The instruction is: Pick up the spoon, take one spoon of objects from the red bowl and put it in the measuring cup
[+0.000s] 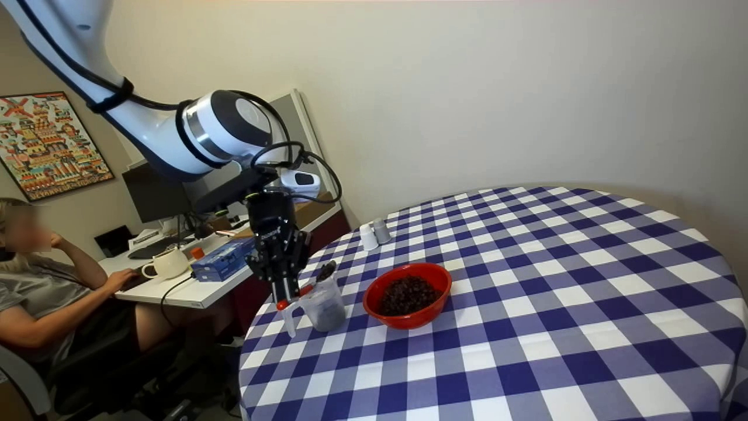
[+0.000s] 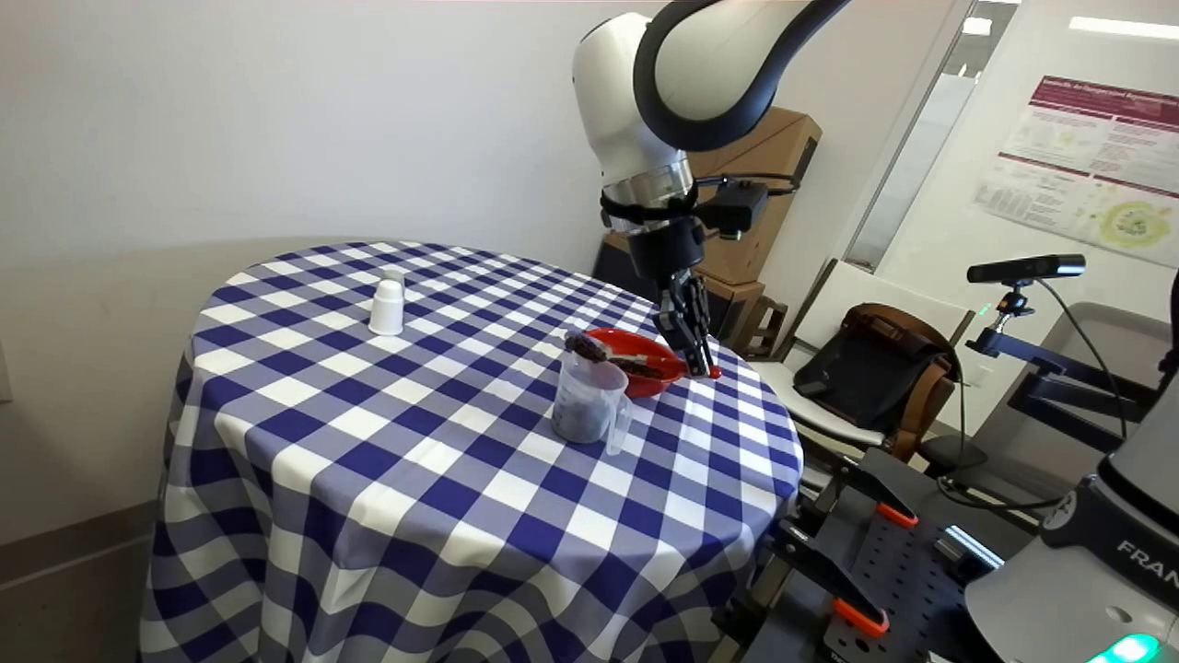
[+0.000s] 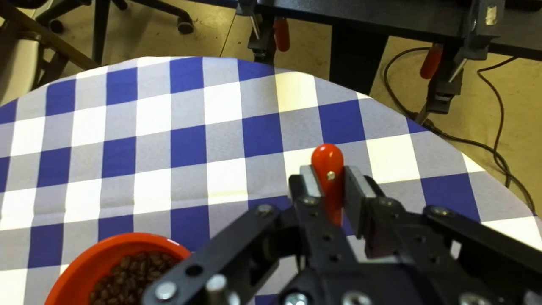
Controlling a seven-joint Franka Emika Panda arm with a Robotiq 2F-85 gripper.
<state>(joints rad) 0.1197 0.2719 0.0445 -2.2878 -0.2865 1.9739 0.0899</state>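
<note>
- Hand (image 3: 333,186), one: gripping the spoon (image 3: 328,161) by its red end.
- Spoon head: heaped with dark pieces (image 2: 586,347), at the mouth of the measuring cup (image 2: 580,405).
- Step, I judge: scoop taken, delivery pending.
- Next: I should centre the load, then tip it in.

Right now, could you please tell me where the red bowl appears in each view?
In an exterior view: red bowl, just right of and below centre.
In an exterior view: red bowl, near centre, partly behind the measuring cup.
In the wrist view: red bowl, bottom left, cut off by the lower edge.
Shared landmark: the checked tablecloth under it.
</note>
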